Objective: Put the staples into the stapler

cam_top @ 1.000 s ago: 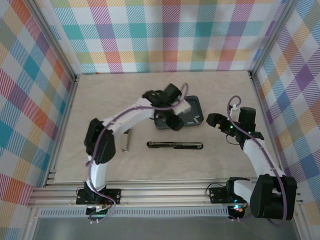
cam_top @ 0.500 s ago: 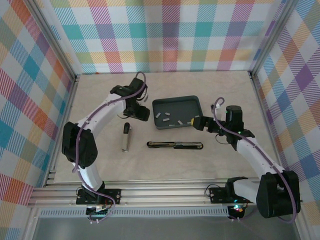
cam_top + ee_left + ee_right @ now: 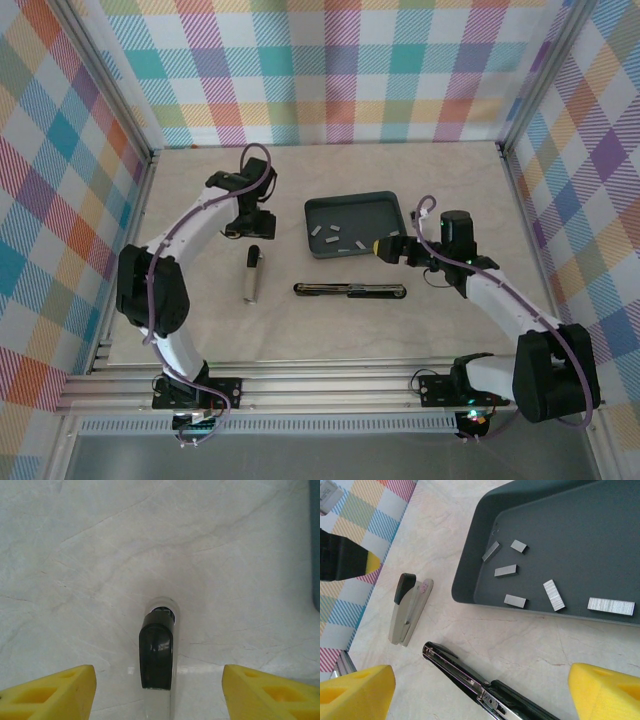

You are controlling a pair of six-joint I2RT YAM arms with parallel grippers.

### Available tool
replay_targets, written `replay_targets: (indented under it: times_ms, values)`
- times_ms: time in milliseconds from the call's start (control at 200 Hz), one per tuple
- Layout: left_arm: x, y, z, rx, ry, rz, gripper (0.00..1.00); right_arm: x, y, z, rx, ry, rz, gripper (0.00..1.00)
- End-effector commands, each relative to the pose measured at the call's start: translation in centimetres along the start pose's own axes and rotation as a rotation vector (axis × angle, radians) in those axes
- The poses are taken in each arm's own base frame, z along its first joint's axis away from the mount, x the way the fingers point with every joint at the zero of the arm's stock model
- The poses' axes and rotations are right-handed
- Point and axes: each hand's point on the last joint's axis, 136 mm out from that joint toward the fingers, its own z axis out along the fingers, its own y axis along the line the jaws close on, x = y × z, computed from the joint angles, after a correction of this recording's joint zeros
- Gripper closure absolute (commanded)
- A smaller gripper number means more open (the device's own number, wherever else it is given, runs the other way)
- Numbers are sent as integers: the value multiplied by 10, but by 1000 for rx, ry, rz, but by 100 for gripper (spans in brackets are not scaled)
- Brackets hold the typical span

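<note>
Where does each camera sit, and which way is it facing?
Top external: above, behind the bases, looking down on table, both arms.
Left wrist: looks down at the grey stapler; open left pincer at bottom edge.
Right wrist: looks at tray, staples, black stapler; open right pincer at bottom edge.
Shared: both wrists see the grey stapler.

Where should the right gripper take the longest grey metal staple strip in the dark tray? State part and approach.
Pinch the long grey metal staple strip across its long edges at mid-length, coming straight down: it lies flat on the dark tray floor, close beside one wall.
</note>
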Motion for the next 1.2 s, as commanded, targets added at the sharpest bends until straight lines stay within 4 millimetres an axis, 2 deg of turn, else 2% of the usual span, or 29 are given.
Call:
replay_targets:
  times_ms: [0,275,565,695,820,960,1045,1195]
  values:
    - [14,4,22,-47,81,-9,34,-10,12,0,-36,-18,-53,11]
    - [30,10,56,-88,156,-26,42,-5,11,0,-33,-2,-49,11]
    - [40,7,76,-66,208,-48,48,-4,12,1,-38,17,-49,11]
    - [42,5,80,-58,214,-52,50,-3,13,2,-46,22,-46,11]
    - [43,6,83,-60,218,-53,57,-3,13,1,-45,24,-49,11]
    - [42,9,84,-78,216,-45,59,-4,14,1,-45,23,-49,11]
    - [43,10,85,-83,217,-38,63,-4,13,1,-45,23,-49,11]
    - [40,13,82,-91,197,-32,77,-4,14,1,-46,23,-47,11]
